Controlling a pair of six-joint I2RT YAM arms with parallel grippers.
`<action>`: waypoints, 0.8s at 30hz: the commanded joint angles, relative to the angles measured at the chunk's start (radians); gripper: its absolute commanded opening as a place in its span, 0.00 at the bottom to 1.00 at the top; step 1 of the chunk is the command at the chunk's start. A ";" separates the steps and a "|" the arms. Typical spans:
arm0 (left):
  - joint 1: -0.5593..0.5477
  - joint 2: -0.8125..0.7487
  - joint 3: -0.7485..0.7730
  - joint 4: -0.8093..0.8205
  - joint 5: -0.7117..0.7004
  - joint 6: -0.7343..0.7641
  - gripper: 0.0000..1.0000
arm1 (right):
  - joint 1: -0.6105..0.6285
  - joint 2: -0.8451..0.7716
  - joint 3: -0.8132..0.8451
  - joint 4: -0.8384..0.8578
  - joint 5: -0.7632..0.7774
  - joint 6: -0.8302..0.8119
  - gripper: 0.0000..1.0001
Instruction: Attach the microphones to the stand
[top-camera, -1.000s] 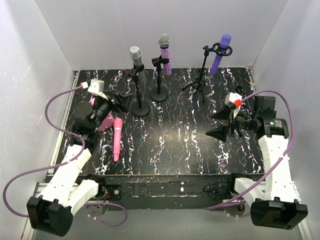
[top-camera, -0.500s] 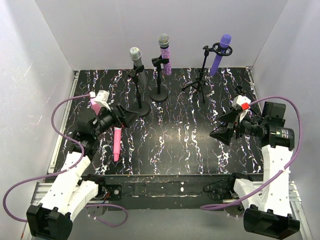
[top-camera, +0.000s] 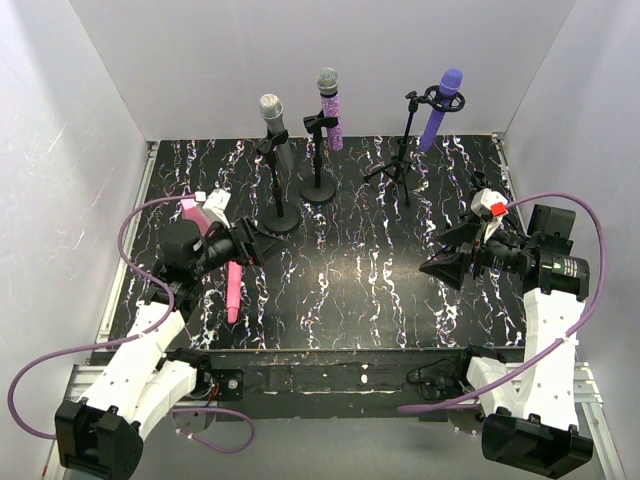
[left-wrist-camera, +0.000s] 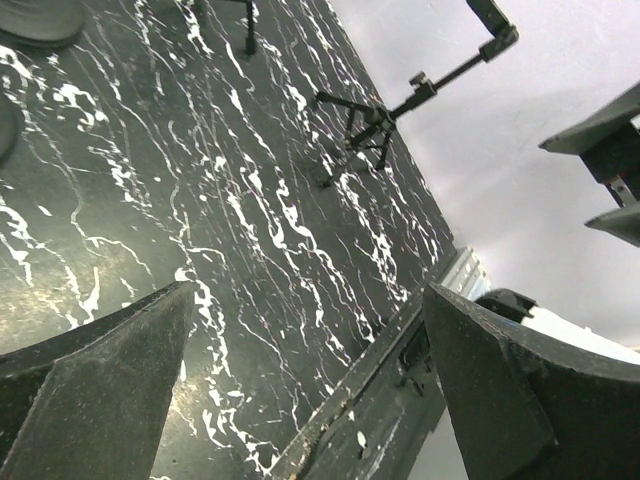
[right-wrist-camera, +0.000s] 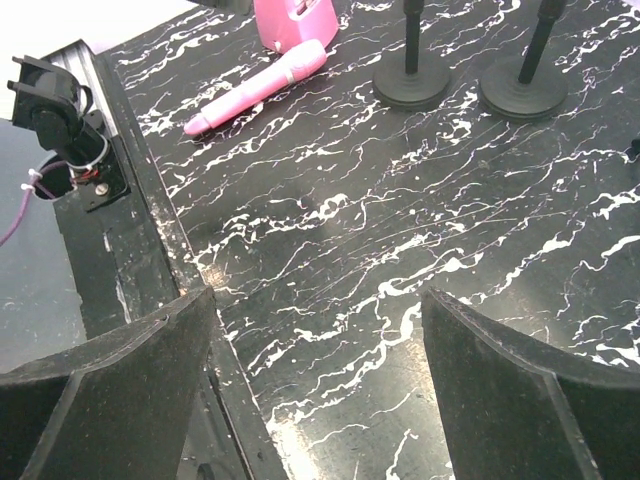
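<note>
A plain pink microphone (top-camera: 234, 290) (right-wrist-camera: 258, 92) lies flat on the black marbled table, left of centre. The silver-grey microphone (top-camera: 272, 118) and the glittery pink-purple one (top-camera: 329, 108) each sit clipped in a round-base stand (top-camera: 281, 221) (top-camera: 319, 190). The purple microphone (top-camera: 441, 108) rests in the tripod stand (top-camera: 403, 152) (left-wrist-camera: 372, 125). My left gripper (top-camera: 262, 245) (left-wrist-camera: 310, 385) hovers open and empty just right of the pink microphone's far end. My right gripper (top-camera: 440, 266) (right-wrist-camera: 315, 375) is open and empty over the right side, pointing left.
A pink wedge-shaped object (top-camera: 196, 213) (right-wrist-camera: 295, 20) sits behind the left arm, partly hidden. The two round stand bases (right-wrist-camera: 412, 85) (right-wrist-camera: 523, 95) stand close together. White walls close in the table on three sides; a dark metal rail (right-wrist-camera: 150, 250) runs along the near edge.
The left arm swung its gripper nearer and to the right, from beside the silver microphone's stand to over the pink microphone's far end. The right arm shifted slightly right, then held still.
</note>
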 joint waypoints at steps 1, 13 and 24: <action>-0.063 0.003 -0.016 0.055 0.006 -0.015 0.98 | -0.014 -0.005 -0.017 0.029 -0.044 0.025 0.90; -0.464 0.252 0.061 0.174 -0.202 0.106 0.98 | -0.024 0.004 0.005 0.026 -0.061 0.037 0.90; -0.643 0.459 0.087 0.368 -0.299 0.153 0.98 | -0.026 0.013 0.029 0.016 -0.063 0.037 0.90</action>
